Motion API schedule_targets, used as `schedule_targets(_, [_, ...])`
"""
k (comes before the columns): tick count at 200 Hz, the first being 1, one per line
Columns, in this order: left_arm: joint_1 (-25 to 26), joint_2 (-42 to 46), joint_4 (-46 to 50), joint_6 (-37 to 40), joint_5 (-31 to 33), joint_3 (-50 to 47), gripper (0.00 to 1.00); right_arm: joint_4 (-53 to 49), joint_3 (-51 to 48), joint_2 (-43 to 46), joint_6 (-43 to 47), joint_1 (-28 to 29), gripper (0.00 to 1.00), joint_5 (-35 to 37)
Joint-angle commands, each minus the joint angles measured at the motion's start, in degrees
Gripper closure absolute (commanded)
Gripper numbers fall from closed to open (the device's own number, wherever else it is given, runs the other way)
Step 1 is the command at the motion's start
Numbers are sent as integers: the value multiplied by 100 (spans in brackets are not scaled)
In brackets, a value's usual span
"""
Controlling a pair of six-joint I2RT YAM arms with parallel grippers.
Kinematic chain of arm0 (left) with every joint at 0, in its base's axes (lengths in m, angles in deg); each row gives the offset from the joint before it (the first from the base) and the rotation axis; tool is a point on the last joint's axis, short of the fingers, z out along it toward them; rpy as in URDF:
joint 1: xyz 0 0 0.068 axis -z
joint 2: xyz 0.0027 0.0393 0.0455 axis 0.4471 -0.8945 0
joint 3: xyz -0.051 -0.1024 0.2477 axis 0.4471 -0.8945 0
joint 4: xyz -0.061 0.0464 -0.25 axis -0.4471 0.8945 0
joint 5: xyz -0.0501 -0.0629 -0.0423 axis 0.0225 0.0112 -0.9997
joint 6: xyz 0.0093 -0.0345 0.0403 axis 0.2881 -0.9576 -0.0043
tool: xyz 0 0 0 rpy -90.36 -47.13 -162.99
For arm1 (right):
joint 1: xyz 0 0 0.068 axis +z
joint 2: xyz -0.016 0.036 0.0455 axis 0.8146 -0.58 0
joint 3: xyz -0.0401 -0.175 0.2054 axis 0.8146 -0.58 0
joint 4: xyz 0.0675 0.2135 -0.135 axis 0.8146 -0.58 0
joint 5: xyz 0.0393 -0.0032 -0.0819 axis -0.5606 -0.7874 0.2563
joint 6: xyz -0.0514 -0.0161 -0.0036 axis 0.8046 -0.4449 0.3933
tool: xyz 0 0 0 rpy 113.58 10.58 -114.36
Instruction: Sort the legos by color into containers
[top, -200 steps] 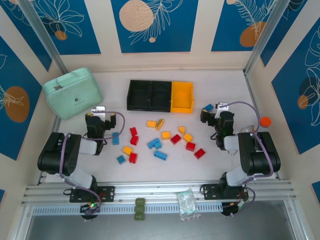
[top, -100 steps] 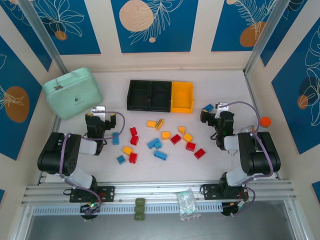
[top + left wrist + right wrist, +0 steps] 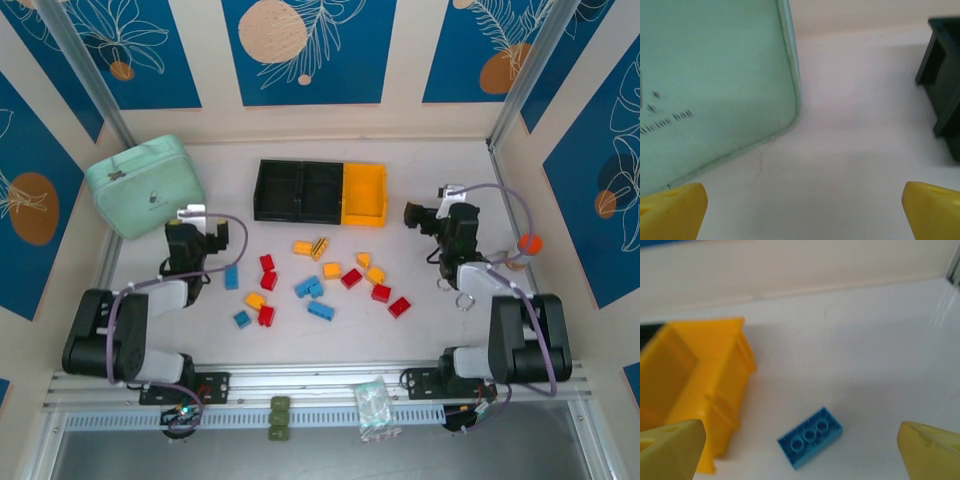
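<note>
Counter point(image 3: 440, 160): white and flat, carrying everything.
Right arm point(image 3: 470, 265): reaching out near the yellow bin. Right jaws wide apart, holding nothing, with a yellow fingertip point(image 3: 670, 450) in each lower corner of the right wrist view.
Left arm point(image 3: 150, 300): close to the green case. Left jaws wide apart too, nothing held, looking over bare counter between the case and a black bin.
Green case point(image 3: 145, 187): back left, not part of the job.
Containers point(image 3: 320, 192): three bins joined in a row at the back, two black and one yellow point(image 3: 364, 194). Nothing sorted yet, by the look of it.
Legos point(image 3: 320, 310): red, blue and yellow-orange, spread over the middle of the counter between the two arms, well apart from the bins. One striped piece point(image 3: 320, 246) nearest the bins.
Blue brick point(image 3: 810, 437): lying flat, studs down, just ahead of the right jaws and inside their gap, a little toward the yellow bin. Long side slanted across the gap, low on the left and high on the right. Much nearer the right arm than the left.
Next move, as a guess: down and closing on this brick, likely after a small turn to meet its slant.
Views: brick's underside and slant clear from the right wrist; whole pile and all three bins clear from the top.
</note>
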Motion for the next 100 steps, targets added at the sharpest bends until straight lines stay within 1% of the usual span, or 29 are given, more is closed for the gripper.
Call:
schedule_targets(1, [-60, 543, 1713, -475, 135, 592, 1, -1175, 262, 543, -525, -43, 1, -387])
schedule_targets(14, [-67, 848, 2527, -956, -9, 892, 1, -2086, 640, 773, -1091, -85, 1, -537])
schedule_targets(22, [-72, 1032, 3040, -1495, -196, 1067, 1, -2673, 930, 874, -1568, -165, 1, -746])
schedule_targets(27, [-69, 1150, 3337, -1900, -363, 1161, 1, -3289, 1127, 918, -1970, -235, 1, -839])
schedule_targets(35, [-68, 1316, 3545, -2346, -704, 1215, 1, -4189, 1421, 935, -2710, -357, 1, -878])
schedule_targets(40, [-68, 1437, 3531, -2483, -956, 1178, 1, -4425, 1500, 920, -2945, -470, 1, -1031])
schedule_targets(45, [-72, 1543, 3452, -2628, -1179, 1109, 1, -4501, 1514, 908, -3009, -618, 1, -1352])
schedule_targets(55, [-83, 1756, 3345, -2989, -1475, 955, 1, -4482, 1478, 855, -3054, -967, 1, -2458])
schedule_targets(60, [-77, 1866, 3296, -3103, -1686, 880, 1, -4483, 1458, 833, -3071, -1090, 0, -2872])
schedule_targets(68, [-79, 2008, 3217, -3196, -2067, 773, 1, -4596, 1479, 807, -3013, -1154, 8, -3283])
schedule_targets(75, [-77, 2101, 3351, -3300, -2310, 770, 1, -4899, 1576, 786, -2845, -1099, 13, -3360])
schedule_targets(84, [-75, 2204, 3720, -3409, -2559, 837, 0, -5369, 1736, 778, -2627, -920, 19, -3242])
schedule_targets(100, [-55, 2250, 4478, -3451, -3019, 973, 10, -6037, 1919, 731, -2346, -563, 26, -2991])
